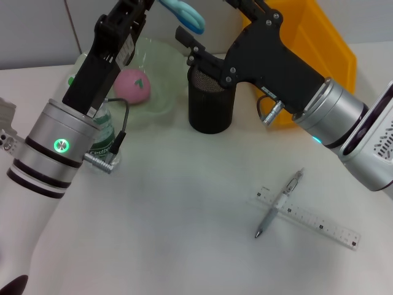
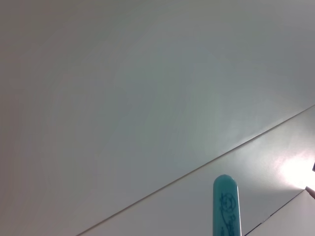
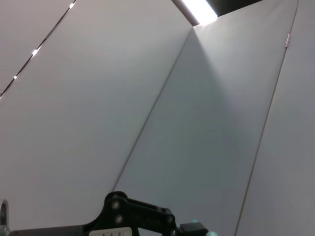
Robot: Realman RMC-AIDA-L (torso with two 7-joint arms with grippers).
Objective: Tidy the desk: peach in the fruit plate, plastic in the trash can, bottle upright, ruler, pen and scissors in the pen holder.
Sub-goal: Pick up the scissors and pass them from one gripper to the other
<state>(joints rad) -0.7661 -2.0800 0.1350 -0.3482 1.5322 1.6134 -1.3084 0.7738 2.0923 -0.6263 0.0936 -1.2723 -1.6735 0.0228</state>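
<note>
One pen [image 1: 277,204], one ruler [image 1: 307,218], one peach [image 1: 132,85], one scissors [image 1: 184,13], two hands.

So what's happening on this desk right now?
Mid-tidy. The left tool is raised behind the black mesh pen holder with the teal-handled scissors at its tip, apparently holding them up for the right tool to take. The right tool reaches in for them. The peach already lies in the green fruit plate, and the bottle stands upright behind the left arm. The pen and ruler are still crossed on the desk.
</note>
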